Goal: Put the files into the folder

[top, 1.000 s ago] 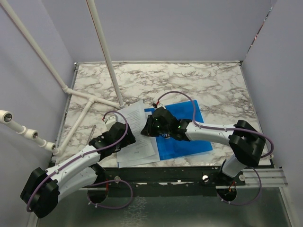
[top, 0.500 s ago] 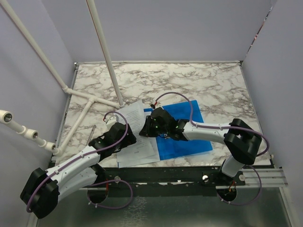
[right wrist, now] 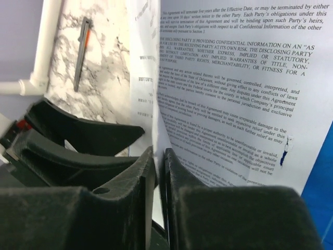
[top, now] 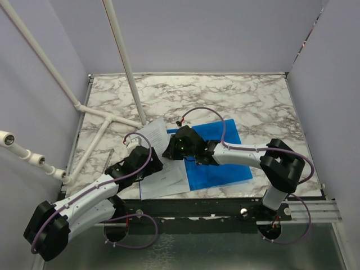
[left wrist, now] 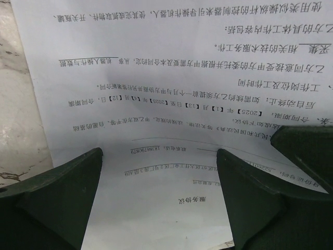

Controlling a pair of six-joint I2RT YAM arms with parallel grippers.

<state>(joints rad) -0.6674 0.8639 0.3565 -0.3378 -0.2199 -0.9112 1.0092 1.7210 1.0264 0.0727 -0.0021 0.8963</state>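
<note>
Jaws of the right gripper [right wrist: 159, 161] pinch a sheet edge of the files [top: 166, 177], now shifted leftward beside the folder [top: 225, 171]; the left gripper [left wrist: 158, 156] stands wide apart over them. Filing apparently not begun.

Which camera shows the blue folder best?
The top camera. It shows nearly the whole folder flat on the table, with only the right arm crossing over it. The right wrist camera catches just a blue corner beside the paper. The left wrist camera shows no folder at all.
</note>
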